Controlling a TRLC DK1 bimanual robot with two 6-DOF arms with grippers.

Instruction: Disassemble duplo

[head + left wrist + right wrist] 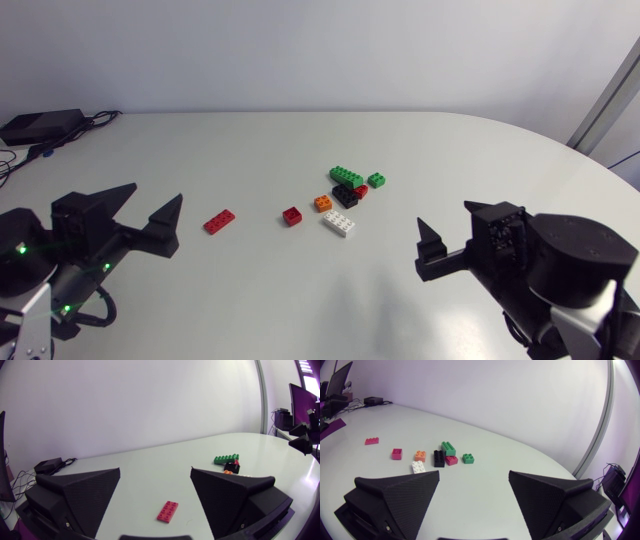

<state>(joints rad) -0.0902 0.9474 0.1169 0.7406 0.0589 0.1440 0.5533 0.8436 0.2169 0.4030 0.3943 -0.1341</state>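
Loose duplo bricks lie mid-table. A flat red brick [219,221] [167,511] [371,440] lies alone on the left, just ahead of my open left gripper [155,195] [155,470]. Further right are a small red brick [291,215] [396,453], an orange one [323,203] [420,455] and a white one [338,224] [418,467]. A long green brick [347,176] [226,459] [448,448], a black one [346,195] [438,458] and a red one [360,191] [451,460] crowd together. A small green brick [376,180] [468,458] sits beside them. My right gripper [445,215] [474,474] stands open and empty, right of the cluster.
A black box with cables [40,125] [47,466] sits at the table's back left corner. The table's curved edge [600,165] runs along the far right.
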